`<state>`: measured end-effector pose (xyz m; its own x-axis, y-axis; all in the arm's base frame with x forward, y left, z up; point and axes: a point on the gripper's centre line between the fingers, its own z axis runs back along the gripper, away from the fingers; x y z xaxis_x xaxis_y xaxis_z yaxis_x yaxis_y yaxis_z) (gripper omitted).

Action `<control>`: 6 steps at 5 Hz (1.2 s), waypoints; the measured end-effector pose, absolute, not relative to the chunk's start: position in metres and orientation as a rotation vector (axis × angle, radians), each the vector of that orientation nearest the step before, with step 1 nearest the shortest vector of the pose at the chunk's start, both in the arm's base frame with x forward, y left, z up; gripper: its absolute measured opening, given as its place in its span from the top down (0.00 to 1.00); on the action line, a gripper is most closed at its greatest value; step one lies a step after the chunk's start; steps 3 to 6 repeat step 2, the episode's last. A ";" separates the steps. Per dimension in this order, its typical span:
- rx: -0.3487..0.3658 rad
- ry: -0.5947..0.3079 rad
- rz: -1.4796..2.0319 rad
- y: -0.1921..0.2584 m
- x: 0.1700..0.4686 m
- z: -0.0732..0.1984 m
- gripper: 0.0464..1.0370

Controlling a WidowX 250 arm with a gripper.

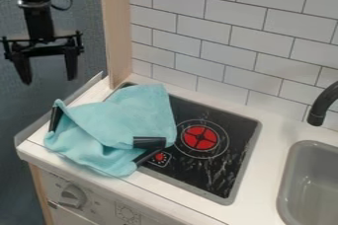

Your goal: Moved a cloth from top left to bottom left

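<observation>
So the cloth (125,128) was lying crumpled over the left side of the stove top (228,169), its back end up by the stove's back left corner and its front bunched over the counter (172,200) near the front edge. A couple of black pieces poked out around it, but I honestly couldn't tell what they were.

The gripper (48,81) was empty, fingers well parted, tips pointing down. It hung at the upper left, above and off to the side of the cloth, not touching it, with the arm (36,14) coming in from the top edge pretty much upright.

As for the step, I'd call it a toss-up: either lining up for a grab or just done letting go, since the cloth sort of covered both the top left and the bottom left. If it needed more shifting, the next move was to swing over, drop down, pinch a raised fold and pull it frontward. If that spot counted as good, just keep clear.
</observation>
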<state>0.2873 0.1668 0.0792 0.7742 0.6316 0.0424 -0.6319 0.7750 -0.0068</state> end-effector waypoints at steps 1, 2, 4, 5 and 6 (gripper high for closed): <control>-0.007 -0.102 0.635 0.157 0.284 0.099 0.04; -0.044 -0.100 0.556 0.146 0.287 0.101 0.04; -0.044 -0.100 0.556 0.146 0.287 0.101 0.04; -0.044 -0.100 0.556 0.146 0.287 0.101 0.04; -0.044 -0.100 0.556 0.146 0.287 0.101 0.04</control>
